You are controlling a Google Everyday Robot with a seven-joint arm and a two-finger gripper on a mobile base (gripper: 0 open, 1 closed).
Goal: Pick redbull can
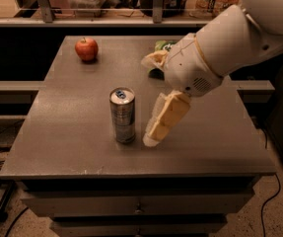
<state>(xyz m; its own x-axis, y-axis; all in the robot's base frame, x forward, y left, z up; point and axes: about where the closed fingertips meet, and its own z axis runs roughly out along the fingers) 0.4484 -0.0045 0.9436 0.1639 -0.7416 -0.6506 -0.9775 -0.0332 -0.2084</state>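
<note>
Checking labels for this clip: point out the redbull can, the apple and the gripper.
redbull can (123, 120): camera view, middle of its side.
apple (86, 49): camera view, centre of its skin.
gripper (152, 138): camera view, lower tip, close beside the can.

**A:** What is the tall slim silver and blue redbull can (123, 115) made of?

**B:** Shiny metal. The sides are smooth, and the silver top gleams a bit.

**A:** And the wide grey table (67, 132) under it?

**B:** Dull and a little grainy. Not shiny at all.

**A:** What about the cream gripper (153, 139), low by the table top, just right of the can?

**B:** Smooth, matt plastic, sort of waxy. The big white robot arm (229, 38) above it is smooth plastic too, with a soft shine.

**A:** The round red apple (86, 49) at the back?

**B:** Glossy skin. The green bag (164, 45) behind the arm looks like crinkly, shiny plastic.
</note>
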